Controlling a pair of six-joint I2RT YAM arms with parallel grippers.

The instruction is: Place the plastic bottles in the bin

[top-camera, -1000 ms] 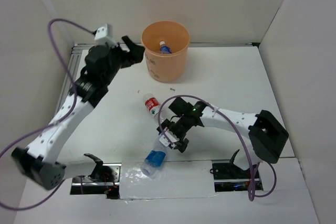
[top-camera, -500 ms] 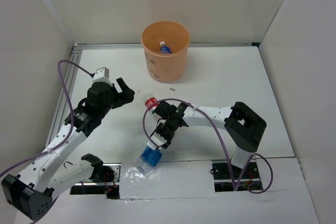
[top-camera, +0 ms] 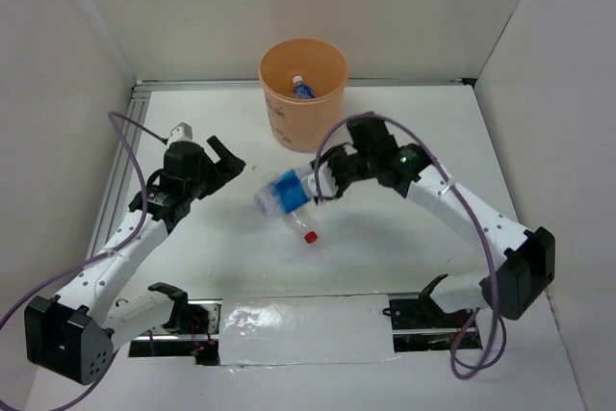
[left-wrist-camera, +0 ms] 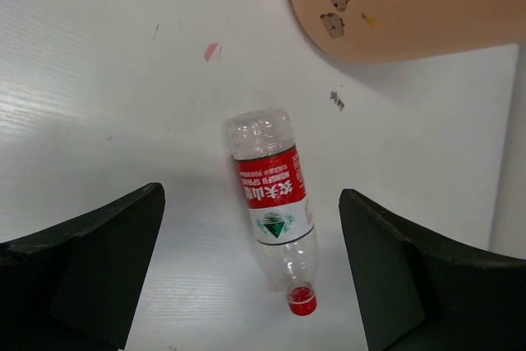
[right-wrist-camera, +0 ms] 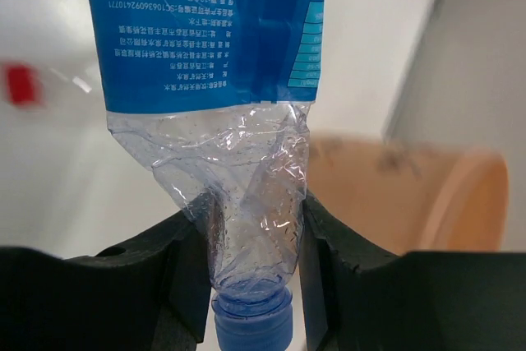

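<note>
right tool [right-wrist-camera: 251, 244]: clamped on the crumpled neck of the blue-label bottle [right-wrist-camera: 205, 30]; its wrist view and the top view showed this.
left tool [top-camera: 225, 161]: fingers apart.
red-label bottle [left-wrist-camera: 275, 203]: lay flat on the worktop [top-camera: 414, 141].
bin [top-camera: 298, 127]: top view alone showed a small bottle [top-camera: 302, 88] inside.

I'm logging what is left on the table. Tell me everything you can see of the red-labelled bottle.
The red-labelled bottle is small, clear, thin plastic, seemingly empty, with a red-and-white printed label around its middle and a red cap. It lies on its side on the white table, base toward the orange bin, apart from it. Nothing grips it; the left gripper hovers open above.
</note>
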